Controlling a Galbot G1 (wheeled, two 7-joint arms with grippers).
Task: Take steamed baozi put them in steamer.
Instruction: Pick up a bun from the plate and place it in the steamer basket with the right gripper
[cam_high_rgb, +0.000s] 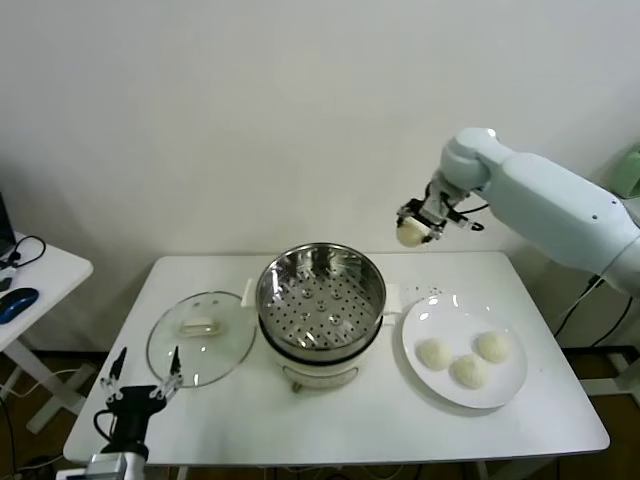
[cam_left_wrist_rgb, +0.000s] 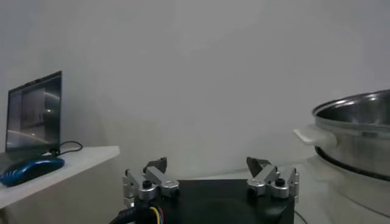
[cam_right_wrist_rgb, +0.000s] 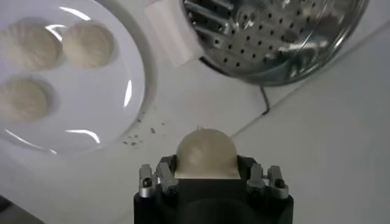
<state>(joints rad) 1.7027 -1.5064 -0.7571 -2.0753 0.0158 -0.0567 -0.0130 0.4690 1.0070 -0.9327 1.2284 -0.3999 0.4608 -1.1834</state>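
We record one steamed baozi (cam_high_rgb: 410, 235) clamped between the closed fingers of the right gripper (cam_high_rgb: 417, 224), held in the air above the table's far edge, at about two o'clock from the steamer (cam_high_rgb: 321, 295). In the right wrist view the same bun (cam_right_wrist_rgb: 205, 153) sits wedged between the fingers (cam_right_wrist_rgb: 161, 177), well clear of the surface below. The steamer stands at the centre of the white table (cam_high_rgb: 330, 420); its perforated floor holds no bun. At three o'clock from it, just beside its side handle, we note a white plate (cam_high_rgb: 424, 318) carrying three further baozi (cam_high_rgb: 465, 357) grouped close together. At nine o'clock lies the glass lid (cam_high_rgb: 199, 338), flat on the table and touching the steamer's base. The left gripper (cam_high_rgb: 140, 378) hangs in the air at the table's near left corner, seven o'clock from the steamer, jaws spread apart and holding nothing. A side desk (cam_high_rgb: 40, 275) with a blue mouse (cam_high_rgb: 16, 303) stands further left.
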